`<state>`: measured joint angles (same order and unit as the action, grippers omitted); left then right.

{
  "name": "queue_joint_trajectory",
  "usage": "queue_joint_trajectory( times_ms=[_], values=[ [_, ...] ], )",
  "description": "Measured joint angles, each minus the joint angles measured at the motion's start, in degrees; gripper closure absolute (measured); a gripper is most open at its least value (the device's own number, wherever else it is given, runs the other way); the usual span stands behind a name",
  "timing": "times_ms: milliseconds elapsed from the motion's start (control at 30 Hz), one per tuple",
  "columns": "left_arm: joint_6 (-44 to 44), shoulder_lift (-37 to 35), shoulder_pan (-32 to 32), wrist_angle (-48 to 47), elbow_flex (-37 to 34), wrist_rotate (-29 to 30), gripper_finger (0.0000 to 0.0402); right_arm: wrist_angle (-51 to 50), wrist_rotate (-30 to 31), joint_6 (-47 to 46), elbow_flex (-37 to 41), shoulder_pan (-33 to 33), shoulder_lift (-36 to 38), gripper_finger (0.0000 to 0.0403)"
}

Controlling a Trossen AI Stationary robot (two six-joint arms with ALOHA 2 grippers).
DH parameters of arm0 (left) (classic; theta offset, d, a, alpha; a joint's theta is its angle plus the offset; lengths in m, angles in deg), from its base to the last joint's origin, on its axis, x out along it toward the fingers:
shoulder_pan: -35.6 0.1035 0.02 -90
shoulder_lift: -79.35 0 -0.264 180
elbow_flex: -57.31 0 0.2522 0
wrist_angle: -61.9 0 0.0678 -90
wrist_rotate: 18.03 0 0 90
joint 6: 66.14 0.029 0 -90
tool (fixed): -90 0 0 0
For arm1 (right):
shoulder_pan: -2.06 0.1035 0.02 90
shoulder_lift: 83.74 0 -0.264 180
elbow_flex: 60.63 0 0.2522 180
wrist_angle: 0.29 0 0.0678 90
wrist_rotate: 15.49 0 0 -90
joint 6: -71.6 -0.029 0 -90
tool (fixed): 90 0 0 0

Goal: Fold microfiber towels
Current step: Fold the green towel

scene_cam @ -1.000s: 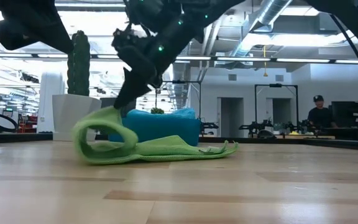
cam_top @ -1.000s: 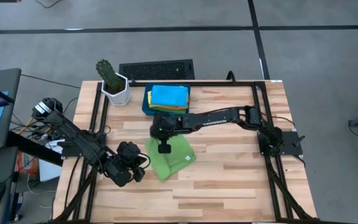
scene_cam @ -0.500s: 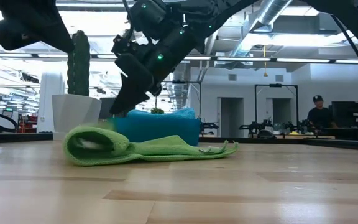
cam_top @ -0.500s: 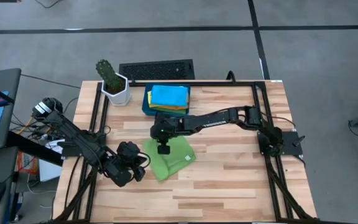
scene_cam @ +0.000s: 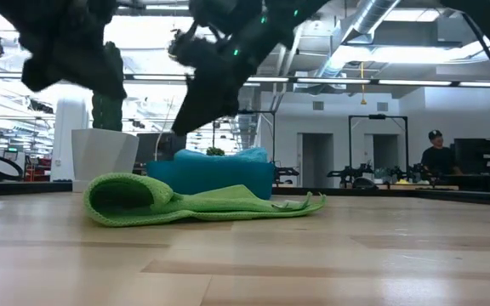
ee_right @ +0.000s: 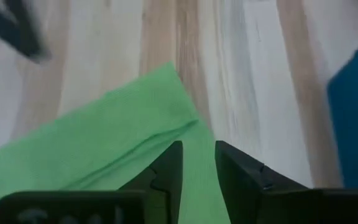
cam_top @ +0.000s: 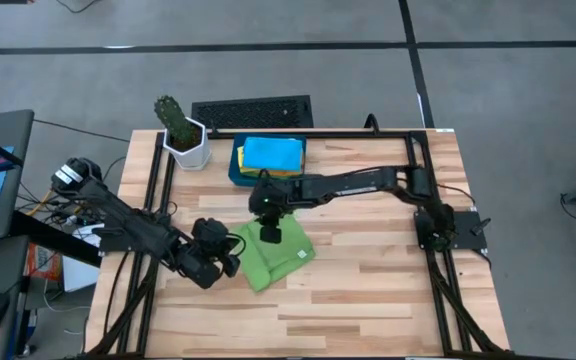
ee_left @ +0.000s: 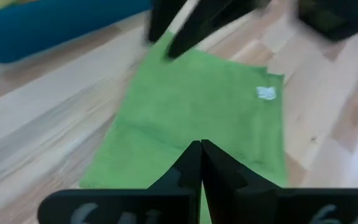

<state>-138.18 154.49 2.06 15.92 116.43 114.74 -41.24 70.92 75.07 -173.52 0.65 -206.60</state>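
Wooden slat worktop [cam_top: 368,290] inside a black frame, potted cactus [cam_top: 182,133] at the far-left corner, dark teal tray [cam_top: 236,170] at the far edge. Tray holds stacked towels, sky-blue towel [cam_top: 272,152] on top, yellow and green edges showing under it.

Green towel [cam_top: 273,254] lies mid-worktop, just in front of the tray, already folded over once. Right end effector [cam_top: 269,232] hangs just above the towel's far corner, fingers parted a little with nothing between them, clear in the right wrist view. Left end effector [cam_top: 230,262] sits at the towel's left edge, fingers pressed together, empty; in its wrist view they point straight at the cloth.

Handling: soft, light, limp cloth with a grippy nap. It sags and drapes when lifted and won't hold a crease by itself. Best hold looks like a pinch on a corner or a free edge, both layers together, lifted low and dragged across; a mid-panel pinch would probably just bunch it.

Views: low view shows the fold as a puffy loop at the towel's left end, not pressed flat, and the gap under the right end effector; high view flattens that out. Left wrist view shows a small white label [ee_left: 265,93] near one corner. High view alone gives the layout of both arms.
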Motion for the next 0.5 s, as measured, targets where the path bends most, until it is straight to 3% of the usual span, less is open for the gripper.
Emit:
queue_joint_trajectory(
  times_ms=[133,267,400,500],
  values=[
    [-1.7,0.0,1.2,5.7,-5.3,0.8,0.0401,-8.6,0.3,-0.3,0.1,-0.4,2.1,0.0287],
    [-1.1,0.0,2.6,18.2,-12.1,-1.0,0.0401,-13.9,-0.2,-3.9,2.5,-1.7,2.4,0.0286],
    [1.2,0.0,4.1,31.6,-18.4,-1.9,0.0401,-8.3,-7.9,-9.6,7.9,-0.6,2.9,0.0286],
    [2.5,0.0,5.4,34.7,-19.7,-2.5,0.0401,-1.2,-9.1,-13.7,10.0,3.6,3.1,0.0287]
  ],
)
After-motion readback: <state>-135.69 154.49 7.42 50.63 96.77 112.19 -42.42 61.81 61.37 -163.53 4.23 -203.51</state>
